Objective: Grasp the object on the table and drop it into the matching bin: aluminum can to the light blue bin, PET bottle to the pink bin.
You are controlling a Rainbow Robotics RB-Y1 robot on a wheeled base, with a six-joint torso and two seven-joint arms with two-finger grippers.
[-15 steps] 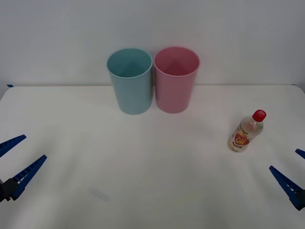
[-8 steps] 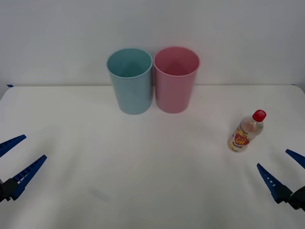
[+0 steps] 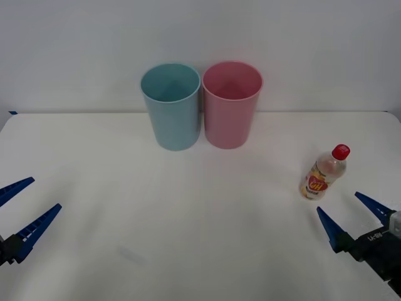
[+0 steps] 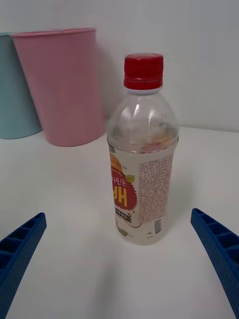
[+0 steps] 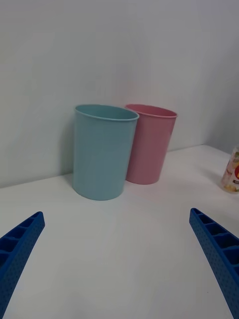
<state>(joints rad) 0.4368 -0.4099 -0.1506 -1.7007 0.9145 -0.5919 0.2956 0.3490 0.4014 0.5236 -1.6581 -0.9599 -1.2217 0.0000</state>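
Note:
A small clear PET bottle [image 3: 324, 172] with a red cap and a red-and-yellow label stands upright at the right of the white table [image 3: 200, 207]. My right gripper [image 3: 349, 215] is open just in front of it, fingers apart, with nothing held. In the right wrist view the bottle [image 4: 142, 169] stands centred ahead of my open gripper [image 4: 119, 259]. The light blue bin [image 3: 171, 105] and the pink bin [image 3: 231, 103] stand side by side at the back middle. My left gripper [image 3: 22, 207] waits open at the near left edge.
A white wall rises behind the bins. In the left wrist view the light blue bin [image 5: 103, 151] and pink bin [image 5: 150, 142] stand ahead, with the bottle [image 5: 233, 172] at the edge. Bare tabletop lies between the grippers and the bins.
My right gripper has moved in from the right edge toward the bottle and now shows fully, open. The left gripper, the bottle and the bins have not moved.

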